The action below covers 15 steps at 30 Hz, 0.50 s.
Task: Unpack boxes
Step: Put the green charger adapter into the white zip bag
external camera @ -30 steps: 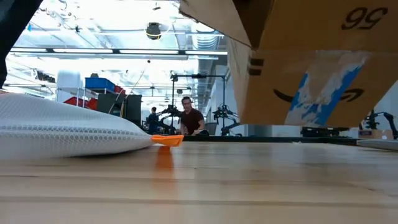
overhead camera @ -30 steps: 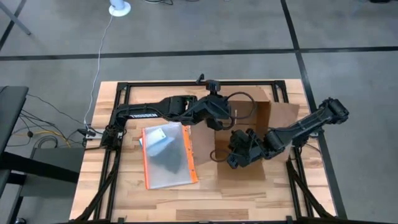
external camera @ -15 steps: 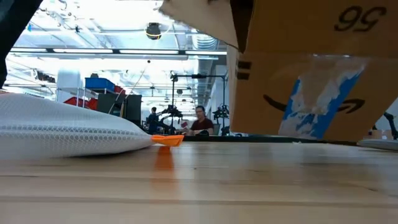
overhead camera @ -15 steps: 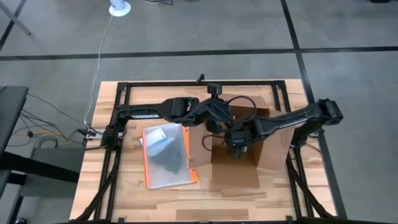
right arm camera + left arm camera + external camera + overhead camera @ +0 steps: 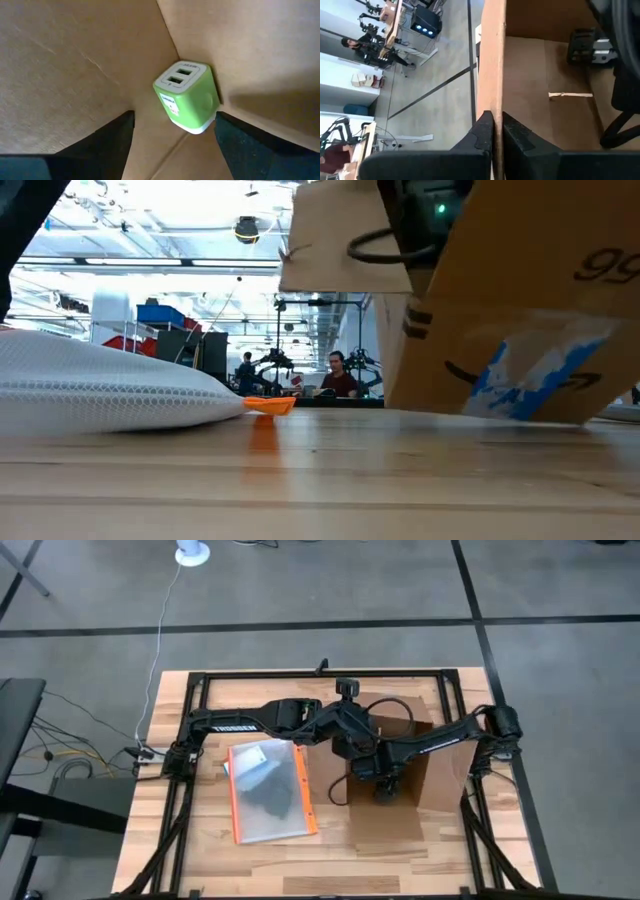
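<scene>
The cardboard box (image 5: 425,765) wall is pinched by the left gripper (image 5: 494,131); the right gripper (image 5: 172,132), fingers apart, is reached inside toward a green USB charger (image 5: 187,96).

Evenly lit from above, soft short shadows on the pale wooden tabletop (image 5: 380,840). Blown-out white glare across the ceiling lights in the low view. Near edge blurred there, likewise the white mesh-textured pouch (image 5: 100,385). Dim and warm-toned inside the brown corrugated cardboard box (image 5: 75,60).

Box (image 5: 520,330): brown cardboard, blue-and-white tape, black print. Charger (image 5: 187,96) inside box: green, white face. Pouch (image 5: 268,790) beside box: clear, orange-edged.
</scene>
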Tool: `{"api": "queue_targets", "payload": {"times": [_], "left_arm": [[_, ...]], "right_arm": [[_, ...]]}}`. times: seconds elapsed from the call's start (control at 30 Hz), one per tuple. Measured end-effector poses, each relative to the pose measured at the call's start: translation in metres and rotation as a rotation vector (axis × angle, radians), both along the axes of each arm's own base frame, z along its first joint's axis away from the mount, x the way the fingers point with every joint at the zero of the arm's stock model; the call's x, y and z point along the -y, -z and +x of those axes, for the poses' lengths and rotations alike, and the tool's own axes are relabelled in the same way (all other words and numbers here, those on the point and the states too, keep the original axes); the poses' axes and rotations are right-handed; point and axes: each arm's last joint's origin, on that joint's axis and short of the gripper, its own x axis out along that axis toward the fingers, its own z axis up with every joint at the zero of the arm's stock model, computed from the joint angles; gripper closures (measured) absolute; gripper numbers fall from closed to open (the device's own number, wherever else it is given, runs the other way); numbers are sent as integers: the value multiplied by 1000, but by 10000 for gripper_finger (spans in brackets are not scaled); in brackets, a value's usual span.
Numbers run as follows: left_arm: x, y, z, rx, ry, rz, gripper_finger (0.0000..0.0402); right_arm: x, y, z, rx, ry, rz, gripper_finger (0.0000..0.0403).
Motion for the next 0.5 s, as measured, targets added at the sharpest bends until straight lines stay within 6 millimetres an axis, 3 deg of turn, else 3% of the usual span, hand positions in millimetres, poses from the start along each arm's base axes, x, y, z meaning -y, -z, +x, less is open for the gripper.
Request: {"api": "queue_targets", "payload": {"times": [0.23,0.5], "left_arm": [[3,0,0,-1,26,-18,401],[2,1,-1,-20,30,-8,401]], "right_arm": [[-3,23,9,-38,-7,-38,163],[-3,30,10,-46,-200,-84,177]]}}
